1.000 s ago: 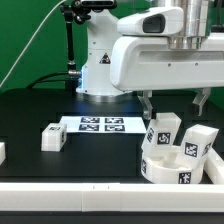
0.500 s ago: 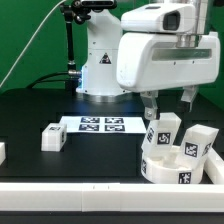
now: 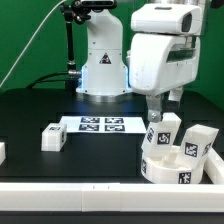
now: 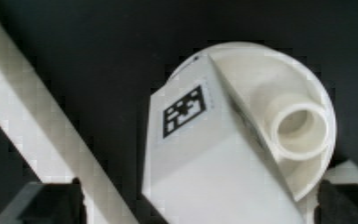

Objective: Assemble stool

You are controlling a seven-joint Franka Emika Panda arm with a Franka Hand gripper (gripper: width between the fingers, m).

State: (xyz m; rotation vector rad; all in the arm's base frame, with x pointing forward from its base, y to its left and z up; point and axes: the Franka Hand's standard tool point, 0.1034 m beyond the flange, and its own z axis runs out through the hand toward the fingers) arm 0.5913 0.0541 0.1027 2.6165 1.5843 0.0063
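The stool's round white seat (image 3: 163, 168) lies at the exterior view's right, near the front rim. One tagged white leg (image 3: 165, 130) stands against its back and a second leg (image 3: 200, 143) beside it. A third leg (image 3: 52, 137) lies apart at the left. My gripper (image 3: 165, 108) hangs open just above the first leg. In the wrist view that leg (image 4: 220, 140) fills the frame, its tag showing, with the seat's round socket beside it. It sits between the dark fingertips (image 4: 30, 203) of my gripper (image 4: 194, 208), which do not press on it.
The marker board (image 3: 100, 124) lies flat mid-table before the robot's base (image 3: 100, 80). A white rim (image 3: 70, 190) runs along the table's front edge. Another small white piece (image 3: 2, 151) shows at the left edge.
The arm's wrist has swung toward the exterior view's left and turned, bringing the fingers over the leg by the seat. The jaws stay open; no part has moved.
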